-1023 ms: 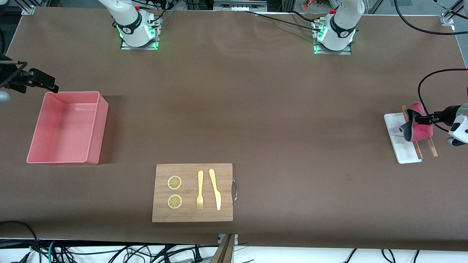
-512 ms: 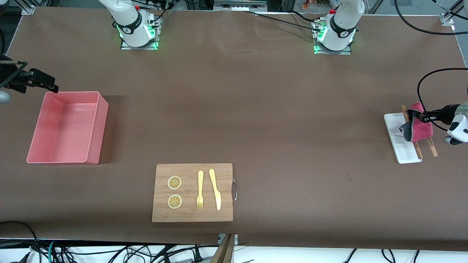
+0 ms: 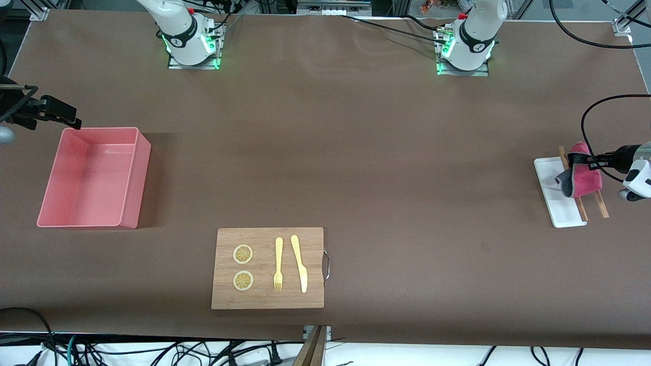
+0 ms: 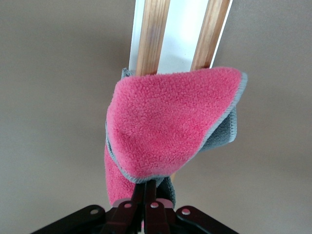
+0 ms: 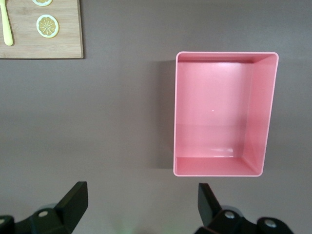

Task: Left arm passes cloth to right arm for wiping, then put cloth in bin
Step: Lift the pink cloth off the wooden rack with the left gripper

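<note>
My left gripper [image 3: 590,163] is shut on the magenta-pink cloth [image 3: 584,179], which still rests on a small white tray [image 3: 549,175] and two wooden sticks [image 3: 601,204] at the left arm's end of the table. In the left wrist view the closed gripper [image 4: 150,195] pinches the cloth's lower edge, and the cloth [image 4: 170,122] hangs folded with its grey reverse showing. My right gripper [image 3: 71,117] is open and empty, up beside the light-pink bin [image 3: 133,179] at the right arm's end. The right wrist view shows the gripper [image 5: 141,200] wide open and the bin [image 5: 263,102] empty.
A wooden cutting board [image 3: 267,301] lies near the table's front edge with two lemon slices [image 3: 243,254], a fork [image 3: 278,264] and a knife [image 3: 300,263] on it. The board's corner also shows in the right wrist view [image 5: 61,46].
My left gripper has shifted very slightly and closed on the cloth. The right arm has not moved.
</note>
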Robot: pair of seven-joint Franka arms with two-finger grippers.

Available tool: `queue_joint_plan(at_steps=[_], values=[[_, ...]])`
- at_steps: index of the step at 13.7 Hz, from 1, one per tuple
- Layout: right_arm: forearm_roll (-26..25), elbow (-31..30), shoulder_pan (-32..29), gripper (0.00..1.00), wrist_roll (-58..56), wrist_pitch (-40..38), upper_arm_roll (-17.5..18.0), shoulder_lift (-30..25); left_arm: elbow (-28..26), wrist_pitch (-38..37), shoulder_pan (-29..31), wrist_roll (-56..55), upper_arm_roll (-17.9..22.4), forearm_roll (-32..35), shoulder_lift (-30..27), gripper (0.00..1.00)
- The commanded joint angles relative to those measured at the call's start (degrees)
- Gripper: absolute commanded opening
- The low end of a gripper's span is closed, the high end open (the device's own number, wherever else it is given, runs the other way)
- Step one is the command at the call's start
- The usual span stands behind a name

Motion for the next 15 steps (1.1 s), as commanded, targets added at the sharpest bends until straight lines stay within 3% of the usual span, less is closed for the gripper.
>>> queue_joint_plan(at_steps=[1,5,9,15], values=[[0.89,0.21,-0.10,1.00,0.45,0.05,-0.05,-0.29,1.27,-2.10,0.64,1.17,-0.46,-1.01,-0.01,0.00],[0.89,0.29,-0.10,1.00,0.36,0.05,-0.05,0.40,2.84,-5.51,0.55,1.08,-0.72,-1.01,-1.14,0.00],[0.89,0.29,0.08,1.00,0.36,0.05,-0.05,0.68,12.05,-16.40,-0.14,1.17,-1.25,-1.09,-1.32,0.00],[1.15,0.21,0.08,1.00,0.36,0.23,0.13,5.05,25.77,-28.45,-1.55,-3.82,-11.16,-1.09,-1.94,0.00]])
